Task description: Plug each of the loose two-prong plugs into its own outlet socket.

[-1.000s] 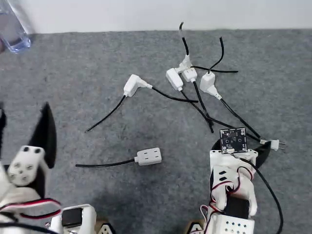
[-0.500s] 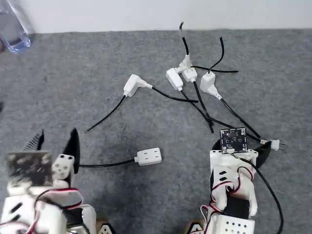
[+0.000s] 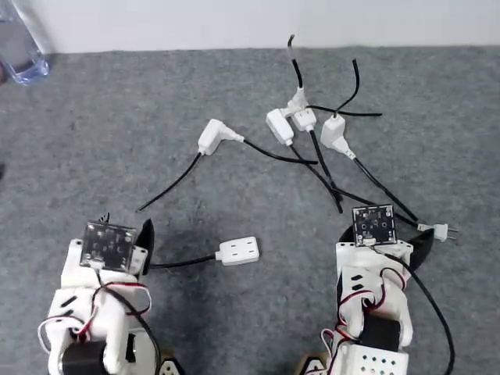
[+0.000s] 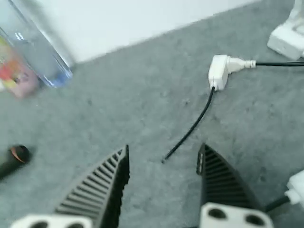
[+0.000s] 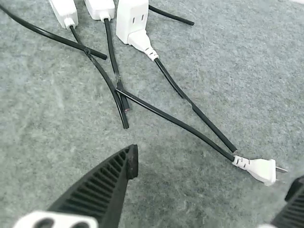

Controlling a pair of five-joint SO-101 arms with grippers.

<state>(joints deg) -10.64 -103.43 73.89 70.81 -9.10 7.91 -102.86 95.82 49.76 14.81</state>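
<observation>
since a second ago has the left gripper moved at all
Yes. In the high view the left gripper has swung right, away from the picture's left edge and closer to the outlet socket lying mid-table, which has not shifted.

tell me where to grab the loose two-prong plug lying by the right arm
Grip the two-prong plug by its white body, behind the prongs, coming down from above: it lies flat on the carpet, prongs pointing away from its cable, so the body's sides are free.
</observation>
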